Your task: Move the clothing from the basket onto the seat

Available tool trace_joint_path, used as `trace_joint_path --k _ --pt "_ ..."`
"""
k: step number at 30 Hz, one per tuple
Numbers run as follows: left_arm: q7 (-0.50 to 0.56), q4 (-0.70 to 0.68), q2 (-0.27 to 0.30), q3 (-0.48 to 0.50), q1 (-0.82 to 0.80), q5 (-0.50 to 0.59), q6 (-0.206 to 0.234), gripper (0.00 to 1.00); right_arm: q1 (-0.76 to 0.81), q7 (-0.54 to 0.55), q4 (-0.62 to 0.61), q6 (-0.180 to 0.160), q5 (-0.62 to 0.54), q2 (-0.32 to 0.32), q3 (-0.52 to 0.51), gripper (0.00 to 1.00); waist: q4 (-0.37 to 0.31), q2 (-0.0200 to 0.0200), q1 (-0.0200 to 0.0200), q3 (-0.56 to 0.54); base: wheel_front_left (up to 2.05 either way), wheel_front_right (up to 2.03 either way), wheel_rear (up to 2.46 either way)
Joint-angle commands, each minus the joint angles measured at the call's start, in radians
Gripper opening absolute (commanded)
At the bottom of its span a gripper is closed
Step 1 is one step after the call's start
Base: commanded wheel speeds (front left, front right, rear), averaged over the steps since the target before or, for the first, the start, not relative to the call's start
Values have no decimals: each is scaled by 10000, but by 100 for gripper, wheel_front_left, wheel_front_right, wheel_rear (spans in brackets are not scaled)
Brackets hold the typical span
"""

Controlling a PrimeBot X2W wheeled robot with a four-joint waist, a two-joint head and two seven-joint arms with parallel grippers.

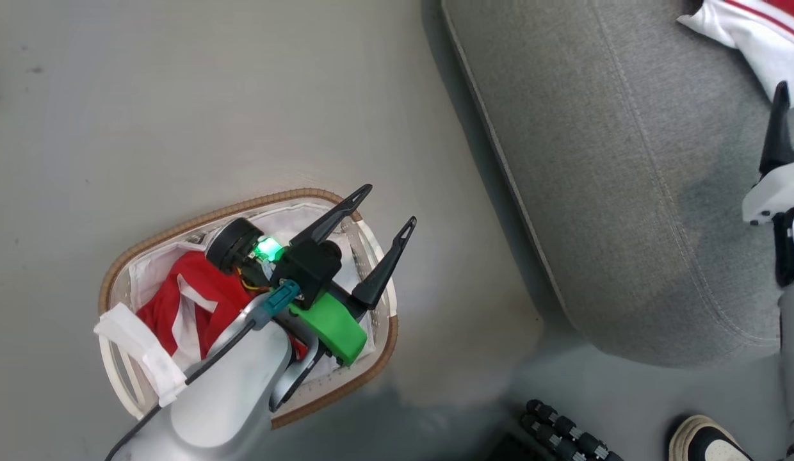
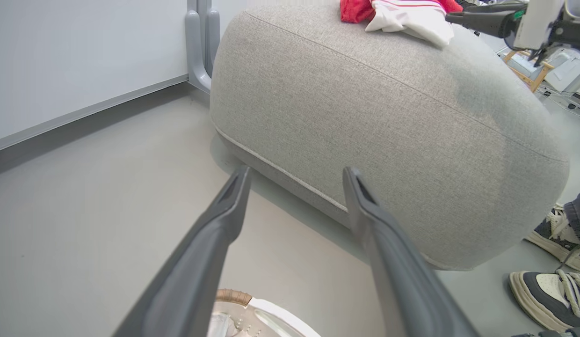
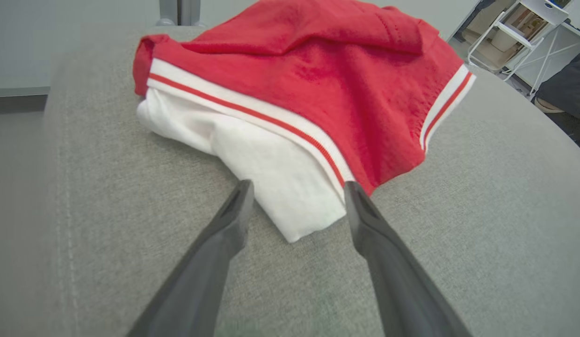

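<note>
The basket (image 1: pixel 131 253) stands on the floor at lower left, with red and white clothing (image 1: pixel 186 301) lying in its white liner. My left gripper (image 1: pixel 387 205) hovers over the basket's right end, open and holding nothing; in the left wrist view it (image 2: pixel 297 173) points at the side of the grey seat (image 2: pixel 388 117). Another red garment with white panels and striped trim (image 3: pixel 318 84) lies on top of the seat (image 3: pixel 458 234). My right gripper (image 3: pixel 298 187) is open just in front of it, the white corner lying between the fingertips, not pinched.
A person's shoe (image 1: pixel 704 438) stands on the floor beside the seat's near corner, and two shoes (image 2: pixel 547 290) show in the left wrist view. A grey post (image 2: pixel 199 47) and the wall stand behind the seat. A white rack (image 3: pixel 519 28) is beyond it.
</note>
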Motion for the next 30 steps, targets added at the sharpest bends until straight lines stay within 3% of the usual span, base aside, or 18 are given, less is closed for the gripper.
trace_joint_path --k 1,6,16,30 --pt "12 13 -46 173 195 70 27 100 403 -20 -211 -14 81 55 134 100 -264 -1 -2 -578 0 0 0" --pt "11 146 -365 798 668 173 27 100 1409 -20 -1200 -14 446 147 741 100 -136 -1 -2 -1303 0 0 0" --pt "12 43 -1024 2763 1765 899 229 100 2709 -18 -3066 -14 1572 371 2112 100 902 -1 -2 -2585 0 0 0" --pt "12 -27 -1704 5712 3376 1916 598 100 3839 -20 -3645 -14 1669 786 2634 100 2966 -1 -2 -4061 0 0 0"
